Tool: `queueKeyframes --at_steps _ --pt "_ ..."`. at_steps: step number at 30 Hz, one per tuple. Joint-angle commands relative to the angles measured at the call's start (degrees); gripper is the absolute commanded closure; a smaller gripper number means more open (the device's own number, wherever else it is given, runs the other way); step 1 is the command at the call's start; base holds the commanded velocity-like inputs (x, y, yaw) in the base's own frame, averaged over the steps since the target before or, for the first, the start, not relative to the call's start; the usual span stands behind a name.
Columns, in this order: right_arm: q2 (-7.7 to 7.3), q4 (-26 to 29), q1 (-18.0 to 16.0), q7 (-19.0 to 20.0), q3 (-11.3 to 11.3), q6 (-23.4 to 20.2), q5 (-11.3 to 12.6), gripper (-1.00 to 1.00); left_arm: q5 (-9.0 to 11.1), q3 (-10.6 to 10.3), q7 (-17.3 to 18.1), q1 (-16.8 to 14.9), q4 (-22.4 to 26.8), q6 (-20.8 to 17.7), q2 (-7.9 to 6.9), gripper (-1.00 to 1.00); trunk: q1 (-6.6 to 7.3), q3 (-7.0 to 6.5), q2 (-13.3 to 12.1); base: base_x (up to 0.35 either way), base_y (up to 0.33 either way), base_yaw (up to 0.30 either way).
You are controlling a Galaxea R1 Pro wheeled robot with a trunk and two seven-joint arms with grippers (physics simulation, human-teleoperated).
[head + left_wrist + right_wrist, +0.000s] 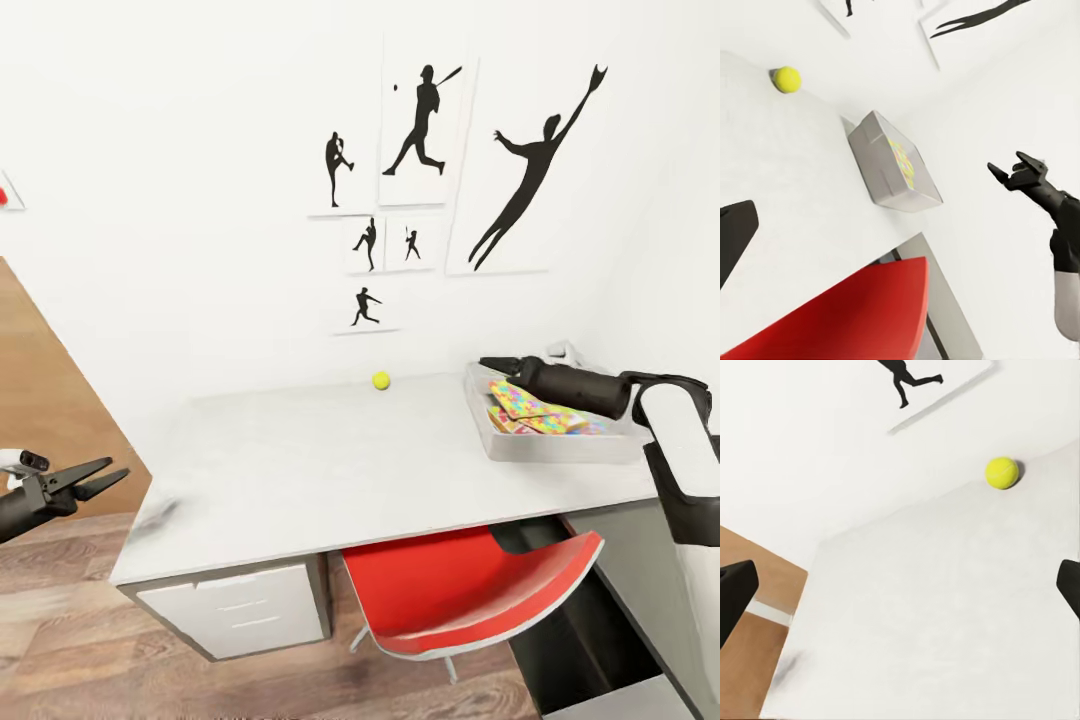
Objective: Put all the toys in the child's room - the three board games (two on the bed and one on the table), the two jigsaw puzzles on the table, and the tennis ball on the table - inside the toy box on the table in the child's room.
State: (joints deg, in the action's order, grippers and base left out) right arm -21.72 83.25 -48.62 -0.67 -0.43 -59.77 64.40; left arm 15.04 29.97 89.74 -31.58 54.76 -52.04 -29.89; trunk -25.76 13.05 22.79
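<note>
The tennis ball (381, 380) (787, 79) (1002, 472) rests at the back of the pale table (300, 450), near the wall. The toy box (560, 448) (874, 161) stands at the table's right end. A jigsaw puzzle (530, 405) lies on top inside it, over other flat colourful items I cannot identify. My right gripper (487, 364) (900, 592) hovers open and empty above the box's left rim, pointing toward the ball. My left gripper (112, 474) is open and empty, off the table's left end, over the floor. The bed is out of view.
A red chair (470, 590) is tucked under the table's front edge. White drawers (240, 610) sit under the left end. The wall behind carries black silhouette posters (425, 120). Wood floor (60, 560) lies to the left.
</note>
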Motion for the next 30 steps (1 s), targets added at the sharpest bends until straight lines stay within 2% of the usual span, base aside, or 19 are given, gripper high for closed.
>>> queueKeyframes --at_steps 1,2,6,11,18,24,30 --pt "0.23 -1.19 -1.34 -1.23 0.76 -0.23 0.06 -1.0 -0.09 0.0 0.26 -0.07 0.0 -0.61 0.0 -1.0 -0.03 0.15 0.13 0.039 0.0 0.288" --pt "0.74 -3.75 -3.51 -3.05 1.89 -0.23 0.08 -1.0 -0.09 0.0 0.26 -0.07 0.0 -0.59 0.0 -1.0 -0.03 0.18 0.13 0.097 0.0 0.286" --pt "1.65 -11.65 -8.06 -7.03 3.6 -0.23 -0.05 -1.0 -0.14 -0.08 0.26 -0.07 0.0 -0.54 0.0 -1.0 -0.03 0.29 0.13 0.205 0.0 0.285" --pt "1.91 -16.16 -9.82 -10.59 4.11 -0.23 -0.14 -1.0 -0.14 -0.09 0.26 -0.07 0.0 -0.11 0.0 -1.0 -0.03 0.44 0.13 0.231 -0.029 0.284" --pt "1.81 -16.4 -9.71 -11.62 4.23 -0.23 0.02 -1.0 -0.13 -0.37 0.26 -0.07 0.0 0.07 0.0 -1.0 -0.03 0.62 0.13 0.045 -0.009 0.266" --pt "1.63 -12.86 -9.44 -11.71 4.33 -0.23 0.16 -1.0 -0.18 -0.43 0.26 -0.07 0.0 0.09 0.0 -1.0 -0.03 0.48 0.13 0.004 -0.001 0.083" --pt "1.6 -11.75 -9.35 -11.72 4.24 -0.23 0.19 -1.0 -0.19 -0.44 0.26 -0.07 0.0 0.09 -0.06 -1.0 -0.03 -0.01 0.13 0.0 0.0 0.07"
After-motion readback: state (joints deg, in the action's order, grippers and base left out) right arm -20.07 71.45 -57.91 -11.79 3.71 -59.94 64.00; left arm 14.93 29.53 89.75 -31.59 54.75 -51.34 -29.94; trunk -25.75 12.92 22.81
